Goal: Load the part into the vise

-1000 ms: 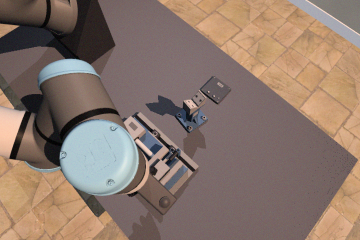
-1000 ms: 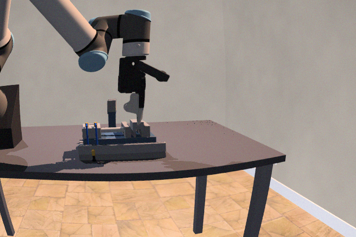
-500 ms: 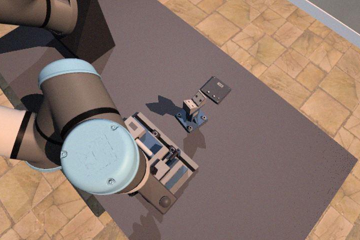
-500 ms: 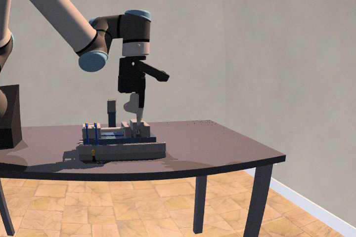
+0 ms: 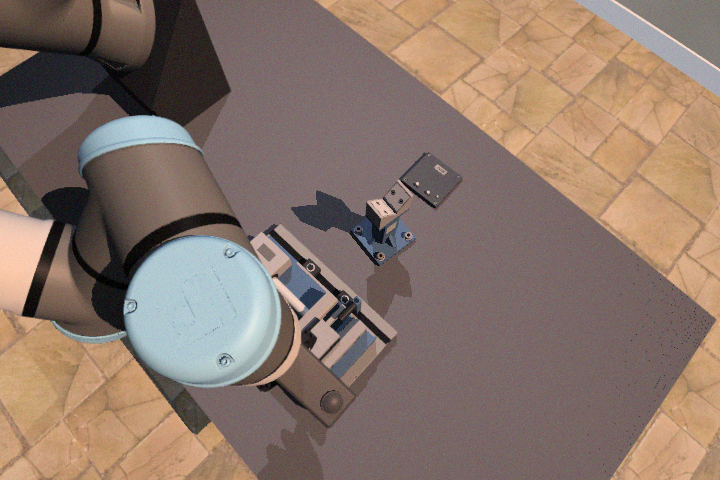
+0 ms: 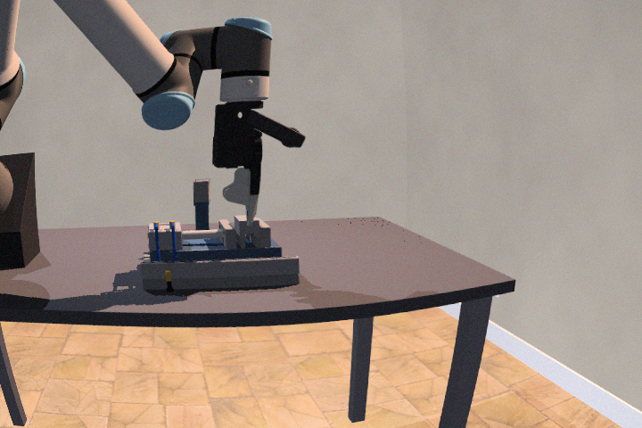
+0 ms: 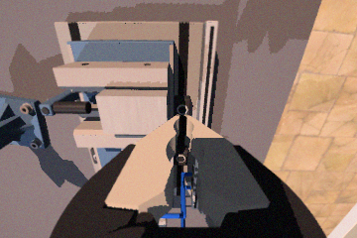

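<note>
The part, a pale block, lies between the open vise's jaws with a plain top; no slot shows on it. The fixed jaw is close along one long side; a thin dark line lies between them, and I cannot tell if they touch. The moving jaw is on the other side. The work stop points at the part's far end, apparently at it. My gripper is shut and empty, its tips at the opposite end. The low bars are hidden.
The V-block stand rises beside the vise, on the work stop's side. The infeed plate lies beyond it without the part. Blue air hoses stand at the cylinder end. The arm hides part of the vise in the top view.
</note>
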Robot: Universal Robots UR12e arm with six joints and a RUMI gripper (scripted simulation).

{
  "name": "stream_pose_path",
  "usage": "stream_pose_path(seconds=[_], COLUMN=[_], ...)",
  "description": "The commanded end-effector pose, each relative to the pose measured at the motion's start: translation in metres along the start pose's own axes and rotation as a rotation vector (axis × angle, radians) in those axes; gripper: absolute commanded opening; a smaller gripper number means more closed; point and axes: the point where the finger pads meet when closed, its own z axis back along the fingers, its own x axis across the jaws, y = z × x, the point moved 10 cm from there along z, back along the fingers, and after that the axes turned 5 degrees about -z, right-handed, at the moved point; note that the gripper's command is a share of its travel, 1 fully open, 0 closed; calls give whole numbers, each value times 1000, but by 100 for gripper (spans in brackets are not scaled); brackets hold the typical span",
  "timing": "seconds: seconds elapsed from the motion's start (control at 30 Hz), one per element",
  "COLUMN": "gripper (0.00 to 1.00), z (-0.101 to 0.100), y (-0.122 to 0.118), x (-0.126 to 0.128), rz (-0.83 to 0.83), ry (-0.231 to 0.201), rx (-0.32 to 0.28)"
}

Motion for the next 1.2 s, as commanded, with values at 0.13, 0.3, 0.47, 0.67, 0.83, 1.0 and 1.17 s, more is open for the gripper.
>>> stream_pose_path(seconds=[0.13, 0.3, 0.47, 0.67, 0.83, 1.0, 1.17], gripper=[0, 0, 0, 0, 0, 0, 0], z=[1, 1, 1, 1, 1, 1, 1], y=[0, 0, 0, 0, 0, 0, 0], x=[-1, -2, -4, -5, -6, -8, -9], rz=[0, 0, 0, 0, 0, 0, 0], ry=[0, 0, 0, 0, 0, 0, 0], rx=[1, 1, 1, 1, 1, 1, 1])
